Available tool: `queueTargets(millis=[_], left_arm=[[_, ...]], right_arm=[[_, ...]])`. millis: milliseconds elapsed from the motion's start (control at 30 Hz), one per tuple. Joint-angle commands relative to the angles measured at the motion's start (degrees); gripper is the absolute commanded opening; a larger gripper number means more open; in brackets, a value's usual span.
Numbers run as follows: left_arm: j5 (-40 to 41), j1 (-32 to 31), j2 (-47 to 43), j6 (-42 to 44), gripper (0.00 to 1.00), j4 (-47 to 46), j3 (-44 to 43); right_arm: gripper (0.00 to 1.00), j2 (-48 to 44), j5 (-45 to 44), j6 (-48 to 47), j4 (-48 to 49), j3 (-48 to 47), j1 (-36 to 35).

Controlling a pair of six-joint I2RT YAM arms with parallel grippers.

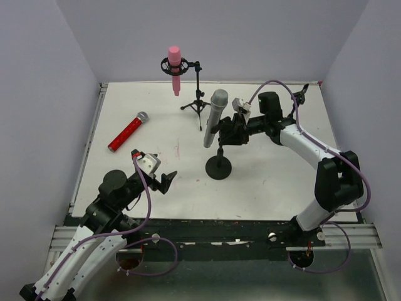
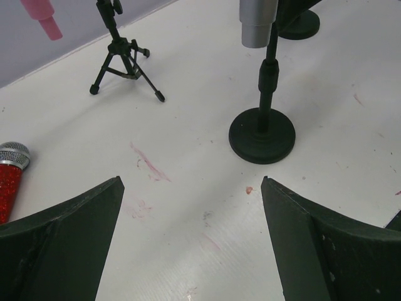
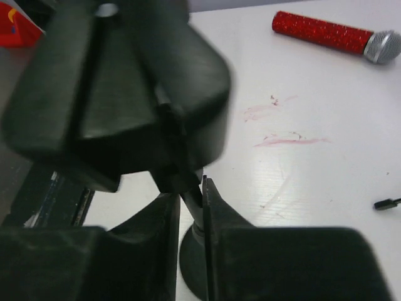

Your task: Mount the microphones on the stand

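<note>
clock bearings are read on the overhead view, with the dial centred on the table.

1. left pincer: at 7 o'clock, near the front edge. it stands wide, with nothing between its fingers, and hovers above bare table. it faces the stand at centre.

2. round-base stand: just on the near side of centre, upright on its black disc foot. the silver-grey microphone sits in its clip, tilted, with the mesh head up toward 12 o'clock and the tail down toward 7 o'clock.

3. right pincer: reaches in from 3 o'clock to the stand's upper part. the wrist view shows it drawn narrow, pinched on the thin black stem just under the clip (the clip itself is a dark blur at this range). it is not on the microphone body.

4. faint pink smears mark the table between the left pincer and the far stand.

5. red microphone: at 10 o'clock, lying flat on the table, well apart from both stands. its silver mesh head points toward 1 o'clock. neither pincer touches it.

6. tripod stand: at 12 o'clock by the far edge, its legs spread on the table. the pink microphone is seated upright in the ring mount on its arm, head up.
</note>
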State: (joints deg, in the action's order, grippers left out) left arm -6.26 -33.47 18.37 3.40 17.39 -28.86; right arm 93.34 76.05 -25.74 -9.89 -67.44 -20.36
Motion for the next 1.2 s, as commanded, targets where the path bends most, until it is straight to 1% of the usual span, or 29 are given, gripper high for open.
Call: queueTargets(millis=[0, 100, 167, 400, 667, 800, 1000, 1167], left_arm=[[-0.3, 0.3, 0.1, 0.6, 0.99, 0.9, 0.0], [-0.3, 0.3, -0.1, 0.6, 0.99, 0.9, 0.0], [-0.3, 0.3, -0.3, 0.6, 0.99, 0.8, 0.0], [-0.4, 0.3, -0.8, 0.6, 0.99, 0.7, 0.3], [-0.3, 0.2, -1.1, 0.6, 0.99, 0.7, 0.4], [-0.2, 0.3, -1.1, 0.7, 0.99, 0.6, 0.4], [-0.2, 0.3, -1.1, 0.9, 0.99, 0.7, 0.5], [-0.2, 0.3, -0.8, 0.9, 0.99, 0.6, 0.6]], right_arm=[[0.15, 1.7, 2.8, -1.0, -1.1, -2.1, -0.6], [0.06, 1.9, 1.3, -3.7, -4.3, -3.9, -0.6], [0.05, 2.0, -0.4, -4.6, -6.1, -5.8, -0.6], [0.04, 3.5, -12.3, -4.6, -7.6, -14.1, -0.4], [0.04, 9.1, -24.1, -2.3, -5.8, -24.7, -0.3], [0.04, 12.0, -29.7, 0.7, -2.8, -28.5, 0.5], [0.04, 15.6, -32.5, 6.4, 0.8, -32.8, 3.0], [0.04, 17.2, -33.7, 8.3, 2.1, -34.5, 4.5]])
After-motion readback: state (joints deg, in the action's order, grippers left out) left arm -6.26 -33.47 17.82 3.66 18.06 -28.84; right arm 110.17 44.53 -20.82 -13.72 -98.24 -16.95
